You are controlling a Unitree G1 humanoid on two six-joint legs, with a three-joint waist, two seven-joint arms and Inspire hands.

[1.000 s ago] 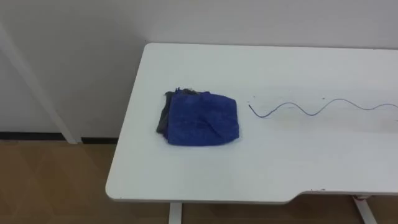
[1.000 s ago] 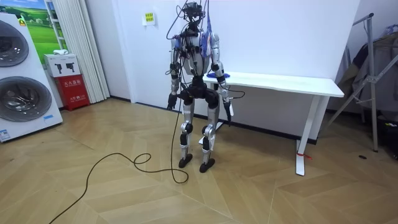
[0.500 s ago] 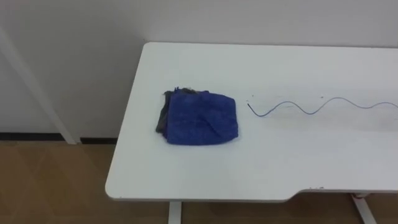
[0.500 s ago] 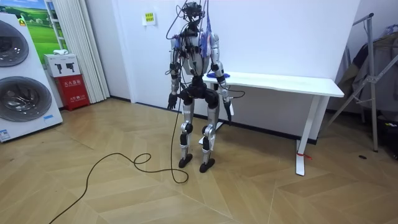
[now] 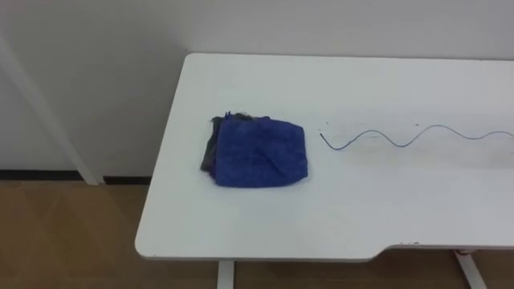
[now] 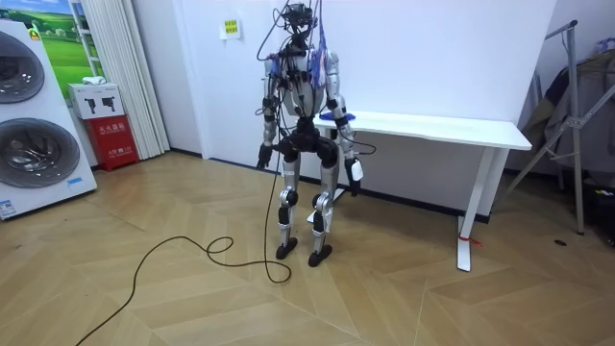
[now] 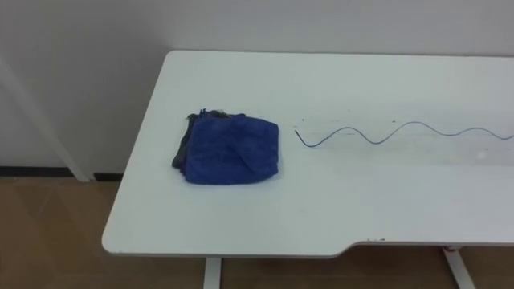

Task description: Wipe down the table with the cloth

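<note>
Beside the table [image 5: 337, 217], the right hand [image 6: 355, 172] has moved a little; the left hand [image 6: 262, 160] hangs. The left is open; I cannot tell the right one's fingers. The cloth [image 5: 261, 152] lies untouched, so no wiping yet.

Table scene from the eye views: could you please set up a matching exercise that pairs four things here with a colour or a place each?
Things:
1. cloth
2. wavy line
3. table
4. floor

Descriptions:
A. white
B. wood-patterned
C. blue, folded, on the table's left part
D. thin, drawn on the table to the right of the cloth

Pairs: 1-C; 2-D; 3-A; 4-B
</note>
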